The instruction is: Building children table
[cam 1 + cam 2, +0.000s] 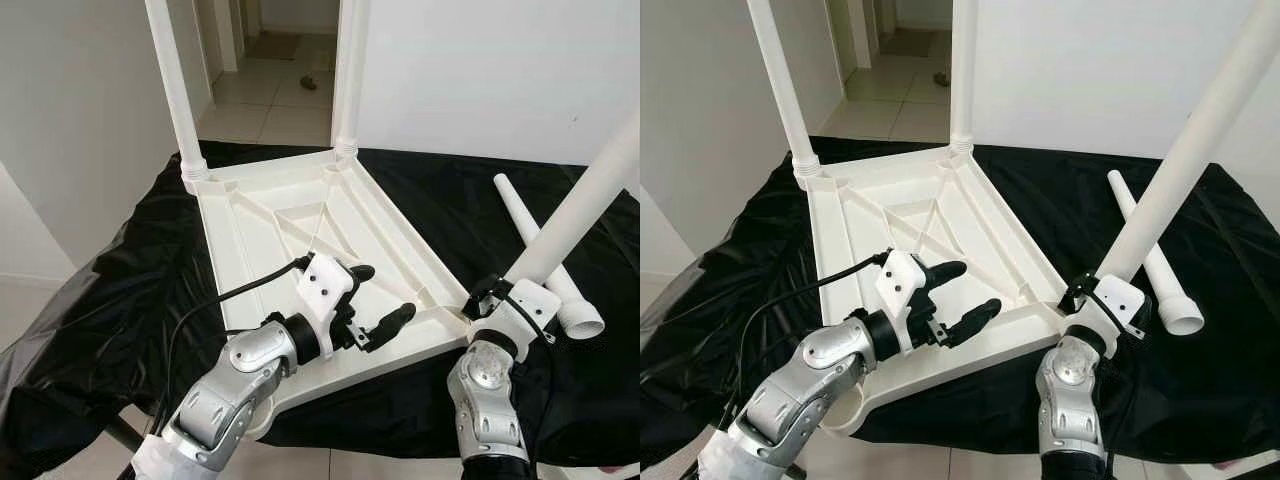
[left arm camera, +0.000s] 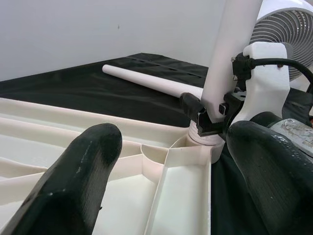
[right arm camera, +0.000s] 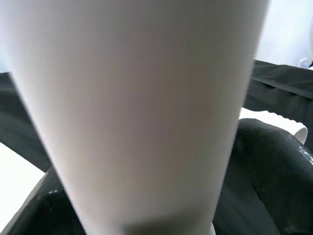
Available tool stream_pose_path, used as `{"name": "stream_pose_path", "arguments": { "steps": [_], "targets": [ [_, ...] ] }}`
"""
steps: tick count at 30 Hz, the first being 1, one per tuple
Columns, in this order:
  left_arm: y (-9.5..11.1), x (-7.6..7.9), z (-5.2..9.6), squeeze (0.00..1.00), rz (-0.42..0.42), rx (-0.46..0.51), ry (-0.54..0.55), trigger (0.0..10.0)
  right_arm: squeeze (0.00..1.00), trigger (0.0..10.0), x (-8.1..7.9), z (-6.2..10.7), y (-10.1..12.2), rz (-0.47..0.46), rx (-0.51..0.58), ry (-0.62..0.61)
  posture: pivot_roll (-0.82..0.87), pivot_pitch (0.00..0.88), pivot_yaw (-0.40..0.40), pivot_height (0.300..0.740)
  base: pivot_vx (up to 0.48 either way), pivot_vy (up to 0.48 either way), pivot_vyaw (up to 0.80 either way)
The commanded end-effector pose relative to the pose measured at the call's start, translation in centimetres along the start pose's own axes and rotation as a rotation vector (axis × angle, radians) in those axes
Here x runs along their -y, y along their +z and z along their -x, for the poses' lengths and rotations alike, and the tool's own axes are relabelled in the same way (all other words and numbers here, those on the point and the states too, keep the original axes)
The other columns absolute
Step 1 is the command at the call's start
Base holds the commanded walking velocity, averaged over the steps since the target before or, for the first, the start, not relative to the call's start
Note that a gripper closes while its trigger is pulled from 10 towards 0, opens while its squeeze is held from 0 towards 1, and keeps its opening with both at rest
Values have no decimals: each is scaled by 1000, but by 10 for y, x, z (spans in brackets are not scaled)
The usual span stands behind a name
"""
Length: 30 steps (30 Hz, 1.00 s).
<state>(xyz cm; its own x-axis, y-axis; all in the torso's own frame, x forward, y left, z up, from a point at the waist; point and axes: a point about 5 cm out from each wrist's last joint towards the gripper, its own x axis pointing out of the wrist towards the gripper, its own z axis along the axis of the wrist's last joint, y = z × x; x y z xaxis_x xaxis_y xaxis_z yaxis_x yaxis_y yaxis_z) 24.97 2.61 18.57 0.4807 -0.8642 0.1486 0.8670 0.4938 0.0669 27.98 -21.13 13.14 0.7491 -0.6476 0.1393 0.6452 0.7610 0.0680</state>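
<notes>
This is a room in a home: plain white painted walls, a pale glossy tiled floor running through an open doorway into a hallway with a brown doormat, and a white electric fan beside a work surface draped in crinkled black plastic sheeting.

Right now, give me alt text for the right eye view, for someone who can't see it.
The right gripper clamps a white leg at the near right corner of an upside-down white tabletop lying on black sheeting. The left gripper hovers open over the tabletop; two legs stand in the far corners and a spare leg lies at the right.
</notes>
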Motion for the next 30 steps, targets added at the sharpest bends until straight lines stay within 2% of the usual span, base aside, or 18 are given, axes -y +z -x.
{"name": "stream_pose_path", "arguments": {
  "steps": [1, 6, 9, 10, 11, 16, 18, 19, 20, 21, 22, 27, 29, 30],
  "targets": [
    [0, 4, 0, 0, -2, -6, -51, 10000, 0, 10000, 7, 1, -12, 22, -51, -9, 12, 43, 22, 740, 0, 0, 0],
    [-1, 5, 0, 0, 2, -4, -54, 10000, 0, 10000, 9, -8, -7, 21, -18, 78, 8, 39, 21, 740, 0, 0, 0],
    [-1, 5, 0, 0, 3, -4, -55, 10000, 0, 10000, 11, -10, -5, 18, -9, 82, 8, 38, 21, 740, 0, 0, 0],
    [-1, 6, 0, 0, 4, -4, -55, 10000, 0, 9647, 11, -10, -5, 19, -7, 85, 7, 38, 22, 740, 0, 0, 0],
    [-1, 6, 0, 0, 4, -4, -56, 10000, 0, 10000, 10, -11, -5, 18, -7, 99, 7, 37, 23, 740, 0, 0, 0],
    [-1, 6, 0, 0, 6, -4, -57, 10000, 0, 10000, 9, -12, -4, 13, -5, 127, 8, 37, 25, 740, 0, 0, 0],
    [-1, 7, 0, 0, 6, -6, -59, 10000, 0, 10000, 6, -14, 0, 1, 9, 210, 7, 36, 26, 740, 0, 0, 0],
    [-1, 7, 0, 0, 6, -6, -59, 10000, 0, 10000, 6, -14, 0, 1, 9, 210, 7, 36, 26, 740, 0, 0, 0],
    [-1, 7, 0, 0, 7, -6, -59, 10000, 0, 6549, 5, -17, 4, -4, 28, 251, 7, 35, 27, 740, 0, 0, 0],
    [-1, 7, 0, 0, 7, -6, -59, 10000, 0, 6549, 5, -17, 4, -4, 28, 251, 7, 35, 27, 740, 0, 0, 0],
    [-1, 6, 0, 0, 7, -7, -59, 10000, 0, 0, 3, -18, 7, -23, 41, 310, 5, 34, 30, 740, 0, 0, 0],
    [-1, 7, 0, 0, 7, -6, -62, 10000, 0, 0, 1, -25, 14, -68, 48, 448, 2, 34, 33, 740, 0, 0, 0],
    [-1, 7, 0, 0, 7, -6, -62, 10000, 0, 0, 1, -25, 14, -68, 48, 448, 2, 34, 33, 740, 0, 0, 0],
    [-1, 7, -1, 0, 7, -5, -61, 10000, 0, 0, 0, -27, 19, -69, 59, 508, -1, 37, 33, 740, 0, 0, 0]
  ]
}}
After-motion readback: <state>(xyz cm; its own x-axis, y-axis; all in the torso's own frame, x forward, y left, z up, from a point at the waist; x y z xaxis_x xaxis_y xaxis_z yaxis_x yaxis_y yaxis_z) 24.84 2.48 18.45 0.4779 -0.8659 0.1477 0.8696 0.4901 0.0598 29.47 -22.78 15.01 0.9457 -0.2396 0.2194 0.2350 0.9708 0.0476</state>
